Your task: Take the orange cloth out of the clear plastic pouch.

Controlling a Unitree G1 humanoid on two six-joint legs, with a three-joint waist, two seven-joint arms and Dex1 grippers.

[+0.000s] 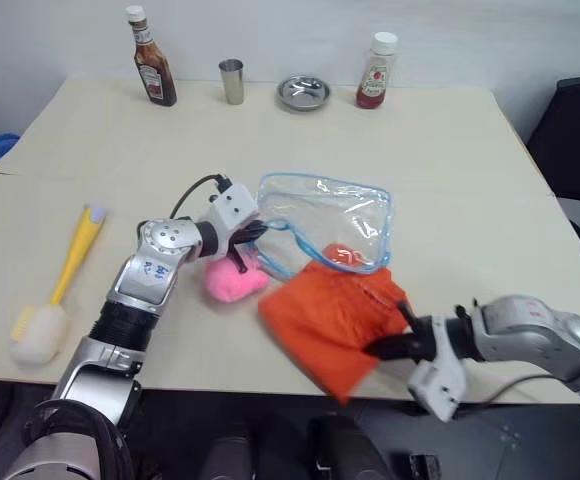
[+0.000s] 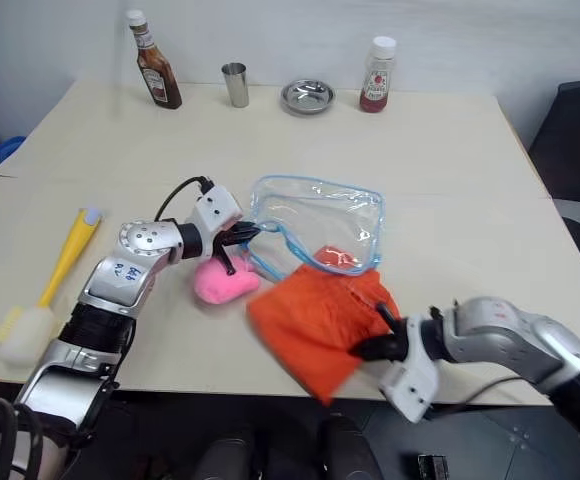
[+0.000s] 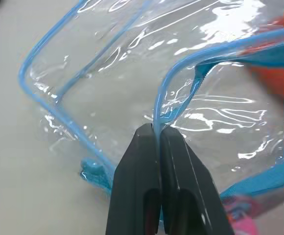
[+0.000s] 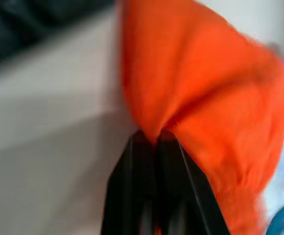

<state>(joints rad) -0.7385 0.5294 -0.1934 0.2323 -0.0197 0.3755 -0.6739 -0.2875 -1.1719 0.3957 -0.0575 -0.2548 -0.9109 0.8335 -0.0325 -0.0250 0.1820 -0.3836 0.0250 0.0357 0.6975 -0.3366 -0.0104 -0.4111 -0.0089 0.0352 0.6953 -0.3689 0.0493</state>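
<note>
The clear plastic pouch [image 1: 322, 220] with light blue trim lies on the table's middle. My left gripper [image 3: 157, 131] is shut on the blue edge of its opening, at the pouch's left side [image 1: 260, 232]. The orange cloth [image 1: 335, 318] spreads over the table's near edge, mostly outside the pouch; a small orange bit [image 1: 345, 255] still shows inside the pouch's near corner. My right gripper [image 4: 155, 138] is shut on a fold of the orange cloth at its near right side [image 1: 395, 342].
A pink plush toy [image 1: 234, 280] lies just left of the cloth, under my left wrist. A yellow-handled brush [image 1: 58, 290] lies at the left. At the table's far edge stand a brown sauce bottle [image 1: 154, 60], a metal cup [image 1: 232, 81], a metal dish [image 1: 303, 92] and a ketchup bottle [image 1: 375, 72].
</note>
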